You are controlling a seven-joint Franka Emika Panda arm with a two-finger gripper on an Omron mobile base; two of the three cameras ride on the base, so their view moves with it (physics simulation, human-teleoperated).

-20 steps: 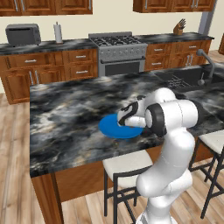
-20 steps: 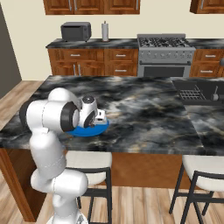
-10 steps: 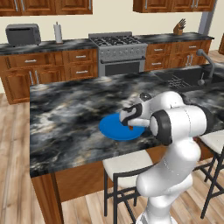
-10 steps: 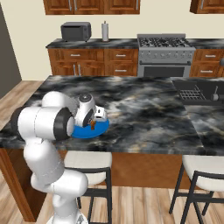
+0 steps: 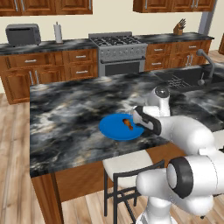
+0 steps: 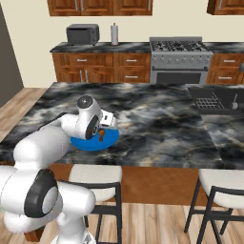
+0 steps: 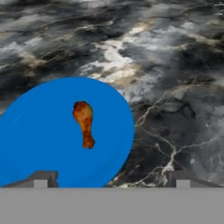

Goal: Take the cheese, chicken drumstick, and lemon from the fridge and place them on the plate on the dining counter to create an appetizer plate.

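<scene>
My two base cameras look forward and down from behind me, left and right. Both share the dining counter (image 5: 65, 113) and plate (image 5: 114, 127). My hand camera looks close down onto that plate.

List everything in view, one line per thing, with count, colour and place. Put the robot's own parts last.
chicken drumstick: one, reddish-brown, lying on the plate, free of the gripper.
plate: one, bright blue, on the dining counter near its front edge.
dining counter: one, black-and-grey marbled top, wooden sides, in the middle of the room.
stools: at least two, pale seats on dark frames, at the counter's near side.
stove: one, grey, at the back wall.
toaster oven: one, dark grey, on the back counter.
paper towel roll: one, white, beside the toaster oven.
knife block: one, brown, on the back counter right of the stove.
sink: one, dark, with a grey tap, set in the dining counter.
gripper: one, dark fingertips, open, just above the plate.
</scene>
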